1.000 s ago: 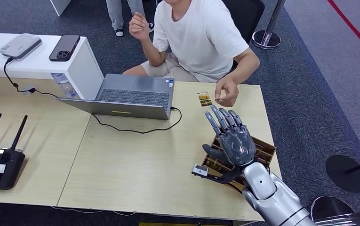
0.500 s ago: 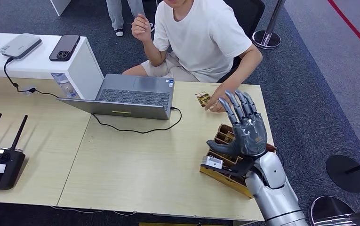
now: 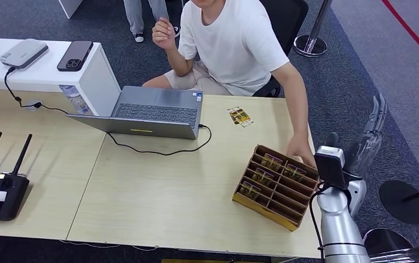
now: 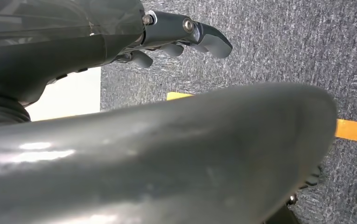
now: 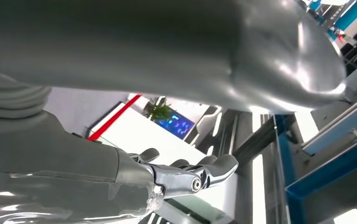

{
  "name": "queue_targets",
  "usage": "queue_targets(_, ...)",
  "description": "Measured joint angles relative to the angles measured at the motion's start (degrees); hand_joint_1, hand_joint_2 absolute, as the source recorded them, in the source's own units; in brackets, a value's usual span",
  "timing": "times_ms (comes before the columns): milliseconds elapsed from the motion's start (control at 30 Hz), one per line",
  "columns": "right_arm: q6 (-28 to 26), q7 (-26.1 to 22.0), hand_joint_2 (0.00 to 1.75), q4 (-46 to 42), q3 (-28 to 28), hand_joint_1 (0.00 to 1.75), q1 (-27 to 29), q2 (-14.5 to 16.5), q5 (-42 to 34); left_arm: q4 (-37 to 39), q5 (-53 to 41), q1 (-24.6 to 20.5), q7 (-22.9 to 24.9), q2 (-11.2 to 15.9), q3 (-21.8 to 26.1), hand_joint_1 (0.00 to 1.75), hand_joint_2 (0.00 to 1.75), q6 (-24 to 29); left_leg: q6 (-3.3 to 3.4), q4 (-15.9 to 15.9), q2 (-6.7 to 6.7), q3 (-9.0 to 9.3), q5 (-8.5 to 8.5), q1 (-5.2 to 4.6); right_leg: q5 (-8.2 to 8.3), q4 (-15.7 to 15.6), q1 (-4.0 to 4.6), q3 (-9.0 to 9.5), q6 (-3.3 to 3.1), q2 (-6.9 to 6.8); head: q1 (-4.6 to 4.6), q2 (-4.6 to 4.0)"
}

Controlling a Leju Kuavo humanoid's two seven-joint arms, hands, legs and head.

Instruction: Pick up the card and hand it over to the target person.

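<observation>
My right hand (image 3: pixel 367 143) is raised off the tabletop's right edge, fingers spread, holding nothing. A card (image 3: pixel 240 116) lies near the far edge by the person (image 3: pixel 234 41), so I judge the handover done. Next I would lower my arm.

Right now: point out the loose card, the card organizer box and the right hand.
card (image 3: pixel 240 116), head view, middle of its face
card organizer box (image 3: pixel 269 211), head view, front wall
right hand (image 3: pixel 370 139), head view, blurred palm

light wooden tables (image 3: pixel 158 186), white cabinet (image 3: pixel 95 76), grey carpet floor (image 3: pixel 355 71), red floor line (image 3: pixel 412 35)
</observation>
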Motion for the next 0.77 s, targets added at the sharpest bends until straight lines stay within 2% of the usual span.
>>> queue_targets(100,0.1,0.3,0.00,0.4,-1.3,0.00,0.2,-0.9,-1.7,0.0,0.0,0.0,0.0,-0.1,0.0,0.00,0.00,0.0,0.01,0.0,0.01,0.01,0.00,0.00,0.00,0.0,0.00,0.00,0.01,0.01,0.00,0.00)
queue_targets(267,3.5,1.2,0.00,5.4,-5.3,0.00,-1.0,-2.6,-7.2,0.1,0.0,-0.1,-0.1,-0.1,-0.1,0.00,0.00,-0.1,0.01,0.0,0.01,0.03,0.00,0.01,0.01,0.0,0.01,0.04,0.02,0.01,0.00,0.00)
queue_targets(533,10.5,0.8,0.00,18.5,-16.7,0.00,-1.4,-6.8,-20.0,0.0,0.0,-0.1,-0.1,-0.1,-0.5,0.00,0.00,0.0,0.02,-0.1,-0.12,0.06,0.03,0.02,0.02,-0.1,0.02,0.14,0.01,-0.12,0.00,0.00)
queue_targets(767,12.7,1.2,0.00,28.2,-24.8,0.00,1.8,-9.1,-23.5,0.0,0.0,-0.3,-0.2,-0.1,-1.0,0.00,0.00,-0.1,0.01,-0.1,-0.26,0.10,0.00,0.04,-0.01,-0.2,0.04,0.21,0.01,-0.25,0.00,0.00)
